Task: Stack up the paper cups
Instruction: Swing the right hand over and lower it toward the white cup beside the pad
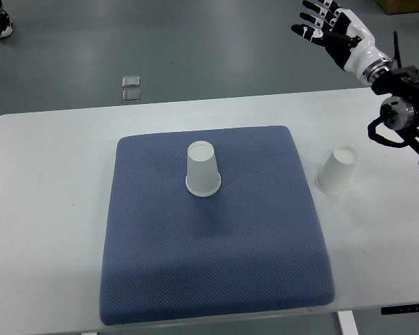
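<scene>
Nothing of the stacking is done, as far as this view shows: the two cups stand apart, each on its own. One white paper cup [203, 169] sits upside down, wide mouth down, near the middle of the square blue quilted fabric mat [216, 272] that covers the centre of the white surface [42, 209]. The second white paper cup [336, 170], also inverted, stands off the mat on the bare surface just beyond its right edge, well apart from the first. The black-and-white right hand [326, 26] is raised above the far right corner, beyond the surface's back edge, with fingers spread and holding nothing; it is well clear of both cups. The left hand is not in view. What seems to be left is the whole job: one cup, probably the nearer right one, must be grasped, lifted, carried over and lowered onto the other so the two nest together.
</scene>
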Controlling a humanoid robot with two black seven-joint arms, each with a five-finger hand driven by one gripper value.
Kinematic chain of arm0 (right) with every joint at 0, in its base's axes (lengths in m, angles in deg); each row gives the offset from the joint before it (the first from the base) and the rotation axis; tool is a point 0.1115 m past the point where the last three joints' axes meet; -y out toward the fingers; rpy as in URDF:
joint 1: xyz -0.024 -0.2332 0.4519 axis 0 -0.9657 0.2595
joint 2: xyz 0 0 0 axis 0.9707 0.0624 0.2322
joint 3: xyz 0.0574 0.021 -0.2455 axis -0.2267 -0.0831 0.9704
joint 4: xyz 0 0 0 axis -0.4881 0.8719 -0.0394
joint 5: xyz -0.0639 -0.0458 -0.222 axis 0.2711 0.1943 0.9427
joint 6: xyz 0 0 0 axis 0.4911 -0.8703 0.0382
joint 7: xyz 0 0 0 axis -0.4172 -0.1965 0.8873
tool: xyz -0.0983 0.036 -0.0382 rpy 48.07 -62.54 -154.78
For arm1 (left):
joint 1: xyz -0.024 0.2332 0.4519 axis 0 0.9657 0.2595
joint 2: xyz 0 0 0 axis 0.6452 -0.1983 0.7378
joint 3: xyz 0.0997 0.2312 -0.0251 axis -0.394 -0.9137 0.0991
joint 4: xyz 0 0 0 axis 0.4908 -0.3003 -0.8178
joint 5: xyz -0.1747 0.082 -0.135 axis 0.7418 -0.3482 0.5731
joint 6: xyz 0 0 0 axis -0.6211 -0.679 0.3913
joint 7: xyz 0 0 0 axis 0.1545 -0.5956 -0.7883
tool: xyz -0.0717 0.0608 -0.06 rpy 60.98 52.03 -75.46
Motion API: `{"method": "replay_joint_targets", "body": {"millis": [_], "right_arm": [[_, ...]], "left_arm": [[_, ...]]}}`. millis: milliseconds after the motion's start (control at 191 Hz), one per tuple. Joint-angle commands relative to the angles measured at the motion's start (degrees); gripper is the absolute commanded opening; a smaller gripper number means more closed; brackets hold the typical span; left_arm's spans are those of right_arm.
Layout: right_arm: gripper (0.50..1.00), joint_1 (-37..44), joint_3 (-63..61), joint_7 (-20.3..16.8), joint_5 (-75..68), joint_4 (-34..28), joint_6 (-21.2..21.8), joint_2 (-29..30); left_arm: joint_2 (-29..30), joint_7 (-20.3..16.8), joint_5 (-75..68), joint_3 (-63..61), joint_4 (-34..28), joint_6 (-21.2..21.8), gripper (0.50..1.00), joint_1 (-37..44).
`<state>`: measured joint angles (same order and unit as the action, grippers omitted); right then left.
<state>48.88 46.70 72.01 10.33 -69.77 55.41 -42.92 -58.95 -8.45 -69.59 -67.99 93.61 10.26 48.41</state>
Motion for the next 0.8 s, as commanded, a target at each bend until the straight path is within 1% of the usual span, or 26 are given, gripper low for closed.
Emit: {"method": "replay_joint_targets", "body": {"millis": [0,99,157,214,225,324,392,491,632,763,794], "right_arm": [[0.911,3.4,5.3,0.0,8.3,-3.5,0.3,-3.9],[0.911,8.0,12.5,0.1,15.0,-7.9,0.9,-7.8],[0.911,10.5,16.3,0.0,17.5,-10.6,2.6,-10.0],[0.911,14.1,20.6,-0.4,18.1,-13.0,5.7,-12.5],[0.911,14.1,20.7,-0.4,18.1,-13.0,5.7,-12.5],[0.911,19.2,25.7,-3.2,18.1,-17.0,10.2,-16.1],[0.911,21.1,27.6,-4.6,18.5,-18.9,12.7,-17.9],[0.911,23.7,30.8,-6.2,21.4,-20.7,14.8,-19.4],[0.907,25.1,33.8,-6.3,30.2,-22.5,15.0,-20.2],[0.905,24.7,34.7,-6.0,43.1,-22.5,14.1,-19.6],[0.905,24.2,34.8,-6.1,46.1,-22.5,13.3,-19.4]], "left_arm": [[0.0,0.0,0.0,0.0,0.0,0.0,1.0,0.0],[0.0,0.0,0.0,0.0,0.0,0.0,1.0,0.0],[0.0,0.0,0.0,0.0,0.0,0.0,1.0,0.0],[0.0,0.0,0.0,0.0,0.0,0.0,1.0,0.0],[0.0,0.0,0.0,0.0,0.0,0.0,1.0,0.0],[0.0,0.0,0.0,0.0,0.0,0.0,1.0,0.0],[0.0,0.0,0.0,0.0,0.0,0.0,1.0,0.0],[0.0,0.0,0.0,0.0,0.0,0.0,1.0,0.0],[0.0,0.0,0.0,0.0,0.0,0.0,1.0,0.0],[0.0,0.0,0.0,0.0,0.0,0.0,1.0,0.0],[0.0,0.0,0.0,0.0,0.0,0.0,1.0,0.0]]}}
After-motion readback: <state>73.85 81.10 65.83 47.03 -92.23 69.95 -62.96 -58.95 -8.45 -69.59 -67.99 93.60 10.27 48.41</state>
